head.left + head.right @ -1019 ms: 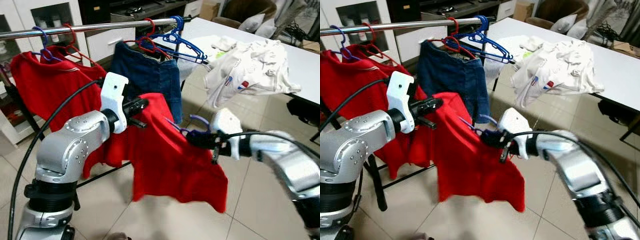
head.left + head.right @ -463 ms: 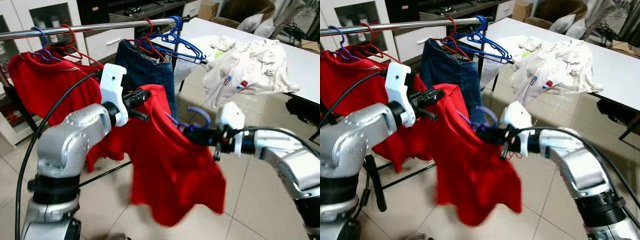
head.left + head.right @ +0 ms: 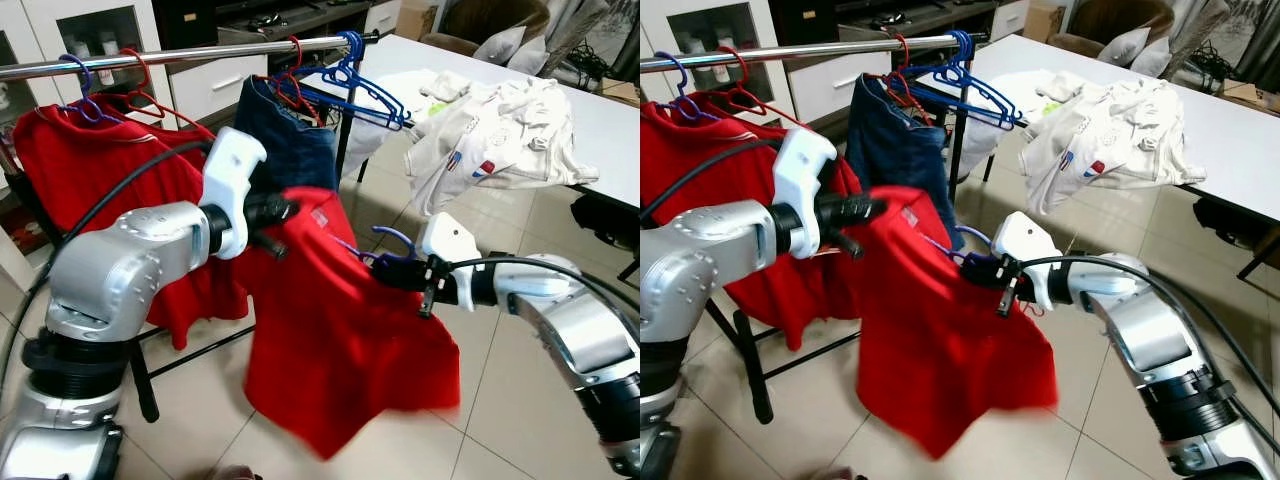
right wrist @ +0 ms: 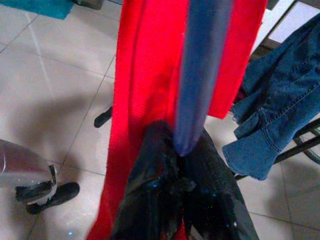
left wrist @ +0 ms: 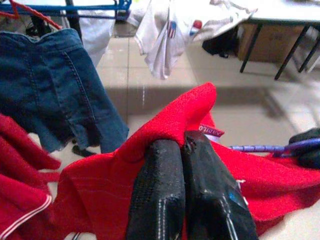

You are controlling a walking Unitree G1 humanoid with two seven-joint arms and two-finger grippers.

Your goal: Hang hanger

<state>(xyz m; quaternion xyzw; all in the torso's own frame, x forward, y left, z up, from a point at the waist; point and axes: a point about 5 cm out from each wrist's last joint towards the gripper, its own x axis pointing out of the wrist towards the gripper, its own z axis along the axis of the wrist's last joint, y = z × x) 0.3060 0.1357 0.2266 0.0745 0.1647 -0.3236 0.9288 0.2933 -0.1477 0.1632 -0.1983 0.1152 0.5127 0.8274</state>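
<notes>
A tiled floor (image 3: pixel 510 400) and a white tabletop (image 3: pixel 610 120) strewn with pale garments (image 3: pixel 500 135) frame a metal clothes rail (image 3: pixel 180 55), where red shirts (image 3: pixel 90 170) and a denim piece (image 3: pixel 295 145) hang on red and blue hangers (image 3: pixel 350 80). In front of the rail, the left claw (image 3: pixel 275 212) is pinched tight on one shoulder of a red shirt (image 3: pixel 340 350), its fingers (image 5: pixel 165 200) pressed together over the fabric. The right claw (image 3: pixel 388 270) is clamped on the purple hanger (image 3: pixel 395 240) threaded through that shirt, its hook up and below the rail. The shirt droops between the two claws, its hem hanging free above the floor.
</notes>
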